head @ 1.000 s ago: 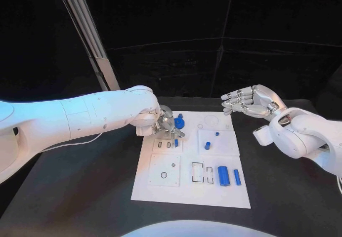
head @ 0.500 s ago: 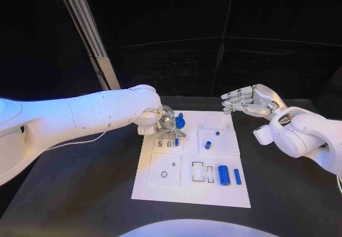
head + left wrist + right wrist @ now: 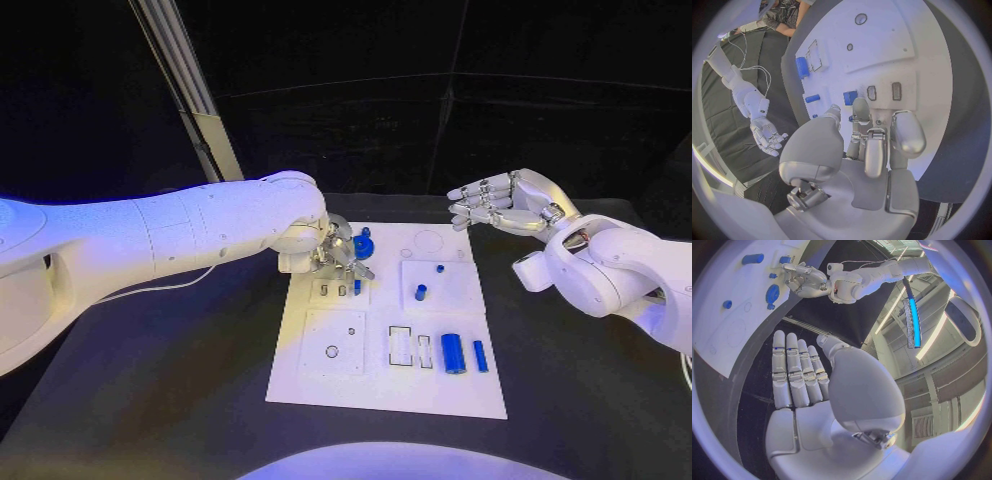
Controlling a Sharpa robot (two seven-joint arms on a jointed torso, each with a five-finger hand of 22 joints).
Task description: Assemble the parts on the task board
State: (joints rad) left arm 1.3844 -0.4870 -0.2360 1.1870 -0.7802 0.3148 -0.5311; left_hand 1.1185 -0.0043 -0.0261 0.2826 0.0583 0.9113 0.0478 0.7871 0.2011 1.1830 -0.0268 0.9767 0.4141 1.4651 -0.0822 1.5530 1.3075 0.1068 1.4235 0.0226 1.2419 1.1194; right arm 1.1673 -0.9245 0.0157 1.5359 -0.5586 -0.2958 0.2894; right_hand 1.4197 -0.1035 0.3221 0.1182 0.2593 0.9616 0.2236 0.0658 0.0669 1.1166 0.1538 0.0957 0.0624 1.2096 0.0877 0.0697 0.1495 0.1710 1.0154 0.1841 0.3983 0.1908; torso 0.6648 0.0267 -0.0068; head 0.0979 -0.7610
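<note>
The left hand hovers near a small blue part on the task board. The right hand hangs open, empty.

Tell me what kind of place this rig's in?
Likely a robotics lab test cell: a white task board with blue parts on a black table, dark curtains behind, and industrial ceiling lights in the right wrist view.

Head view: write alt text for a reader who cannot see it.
The left robot hand reaches over the far left corner of a white task board on a black table, beside small blue parts. The right robot hand hangs open off the board's far right.
</note>
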